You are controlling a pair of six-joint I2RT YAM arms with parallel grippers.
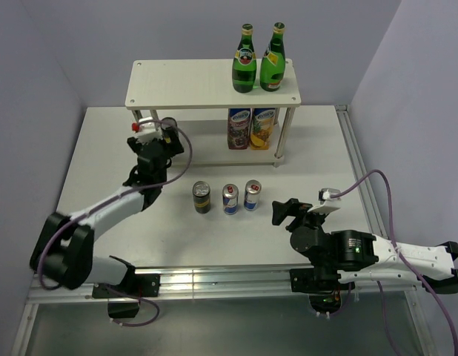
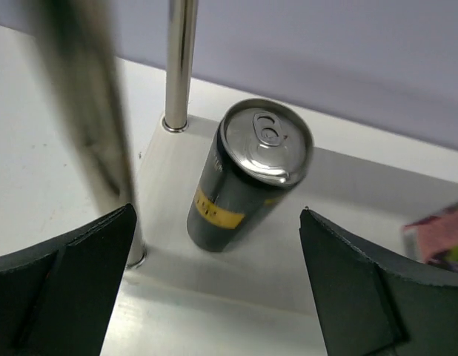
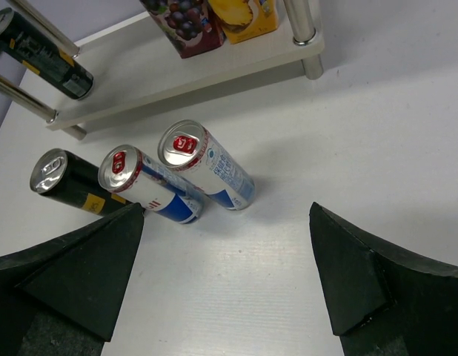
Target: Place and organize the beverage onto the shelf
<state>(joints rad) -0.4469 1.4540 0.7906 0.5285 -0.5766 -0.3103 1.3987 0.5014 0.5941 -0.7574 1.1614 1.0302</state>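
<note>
The shelf [image 1: 192,81] stands at the back with two green bottles [image 1: 244,63] [image 1: 273,61] upright on its top board. My left gripper [image 1: 167,133] is open at the lower board's [image 2: 266,259] left end. A dark can with a yellow label [image 2: 244,178] stands there beside a metal leg [image 2: 180,63], just beyond my fingertips and untouched. On the table stand another dark can [image 1: 202,197] and two blue-and-silver cans [image 1: 230,199] [image 1: 252,195]. My right gripper [image 1: 284,211] is open and empty to the right of them.
A purple juice carton [image 1: 239,127] and a yellow one [image 1: 263,127] stand on the lower board's right part. The shelf's front-left leg [image 2: 88,111] is close to my left finger. Walls enclose the table on three sides, and a metal rail [image 1: 214,278] runs along the near edge.
</note>
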